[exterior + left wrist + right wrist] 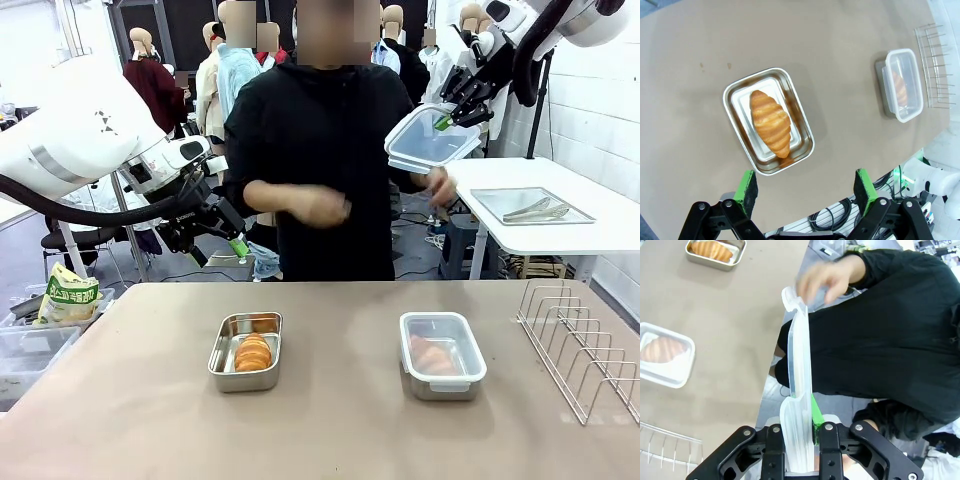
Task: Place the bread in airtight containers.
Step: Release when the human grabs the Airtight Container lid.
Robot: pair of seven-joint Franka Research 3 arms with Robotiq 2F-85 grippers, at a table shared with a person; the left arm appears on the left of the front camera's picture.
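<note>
A golden croissant [253, 352] lies in an uncovered steel container [245, 380] left of the table's middle; the left wrist view looks down on that croissant [771, 123] and its tin [738, 88]. A second container [442, 357], right of middle, has its clear lid on with a croissant [433, 354] inside. My right gripper [447, 119] is raised high at the back right, shut on a clear white-rimmed lid [432, 139]; in the right wrist view that lid [799, 385] stands edge-on between the fingers. My left gripper [236, 247] hangs open at the left, above the table's far edge.
A person in black stands at the far side with both hands [325, 205] in front of the body, one hand [438, 187] below the held lid. A wire rack [585, 350] stands at the table's right edge. A flat tray with tongs [532, 207] lies on a side table.
</note>
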